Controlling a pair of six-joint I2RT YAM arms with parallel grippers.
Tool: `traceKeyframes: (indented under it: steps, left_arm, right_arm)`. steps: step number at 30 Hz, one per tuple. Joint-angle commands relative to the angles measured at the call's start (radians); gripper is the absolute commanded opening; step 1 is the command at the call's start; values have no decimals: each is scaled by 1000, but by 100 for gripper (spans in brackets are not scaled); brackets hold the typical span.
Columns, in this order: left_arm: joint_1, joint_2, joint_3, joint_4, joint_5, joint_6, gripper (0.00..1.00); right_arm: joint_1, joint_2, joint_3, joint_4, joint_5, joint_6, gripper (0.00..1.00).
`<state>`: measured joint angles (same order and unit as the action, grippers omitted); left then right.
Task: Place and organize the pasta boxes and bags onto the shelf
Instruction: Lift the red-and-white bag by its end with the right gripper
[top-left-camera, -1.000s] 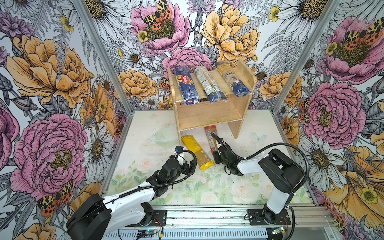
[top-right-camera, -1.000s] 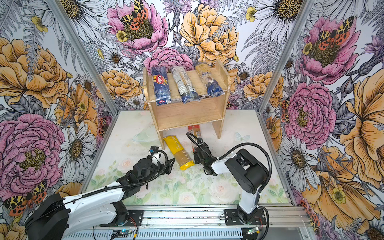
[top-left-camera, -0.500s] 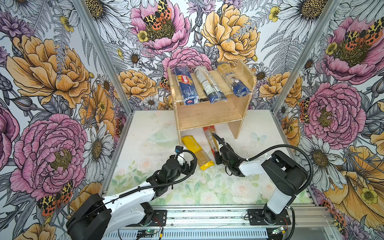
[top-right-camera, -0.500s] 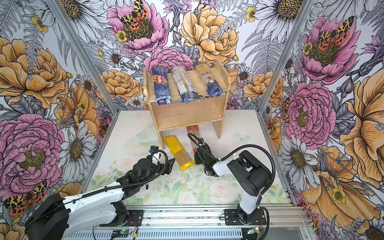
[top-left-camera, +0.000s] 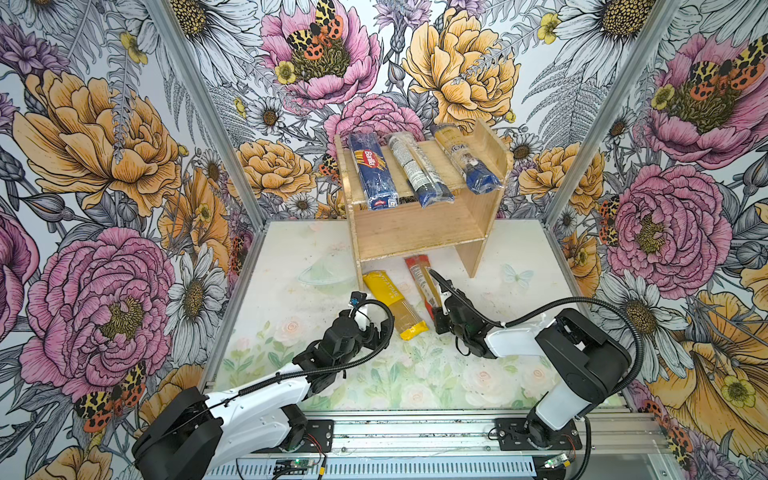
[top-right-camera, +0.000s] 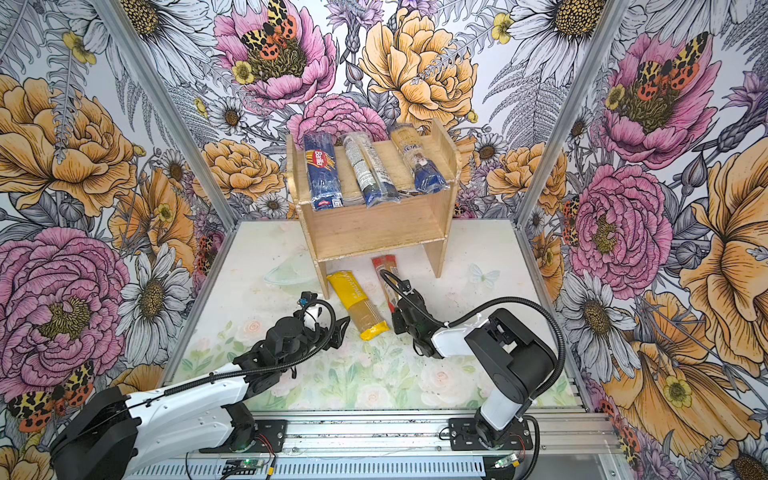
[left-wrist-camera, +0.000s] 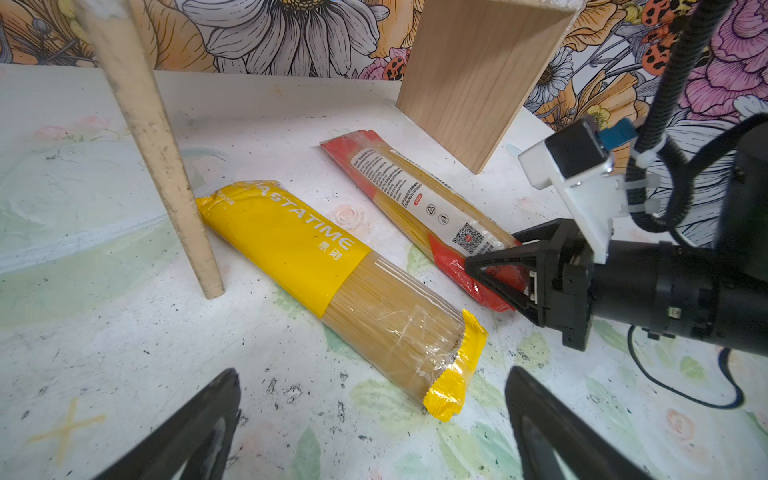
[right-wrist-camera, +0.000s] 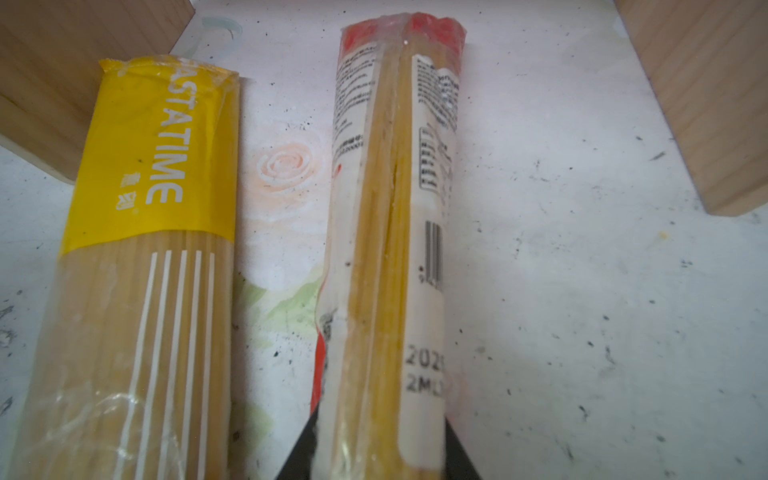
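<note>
Just in front of the shelf (top-left-camera: 415, 228), on the desk (top-left-camera: 291, 291), the red-ended pack (top-left-camera: 419, 276) is lying lengthwise. Its far end is reaching in between the shelf's side panels, and its near end is sitting in the right tool (left-wrist-camera: 492, 255), which is clenching across the pack's narrow width at the red film there. Beside it, toward the shelf's panel on the left arm's side, the yellow-ended pack (top-left-camera: 392, 303) is lying free, near the red one but apart from it. The left tool (left-wrist-camera: 374, 436) is hovering released and wide just short of that pack's near end, gripping nothing. On the shelf's top tier the dark blue Barilla pack (top-left-camera: 372, 172), the clear/blue pack with the white label (top-left-camera: 417, 170) and the yellow-and-blue pack (top-left-camera: 465, 164) are lying side by side. The red-ended pack is probably fairly light, and stiff along its length because the strands are bundled tight. It is likely brittle too, so a hard squeeze or a knock against the shelf's edge is risking snapped spaghetti. Its film is looking glossy and slick, and a hold this close to one end is leaving most of the length hanging out, so the pack is likely to droop or swivel in the jaws on the way up. A hold nearer the middle, across the width, would be carrying it more level.
</note>
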<state>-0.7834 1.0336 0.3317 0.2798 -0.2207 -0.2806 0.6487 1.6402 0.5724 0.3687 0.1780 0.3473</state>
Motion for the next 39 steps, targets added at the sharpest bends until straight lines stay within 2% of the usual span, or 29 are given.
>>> traceKeyframes:
  steps: [1, 21, 39]
  left_arm:
    - [-7, -17, -14, -1, -19, 5, 99]
    - [-6, -14, -16, -7, -30, 12, 99]
    - [-6, 6, -16, 4, -23, 9, 99]
  right_arm:
    - [0, -42, -27, -66, -13, 5, 0]
    - [-9, -361, -72, -271, -33, 37, 0]
    - [-9, -521, -79, -359, -48, 56, 0]
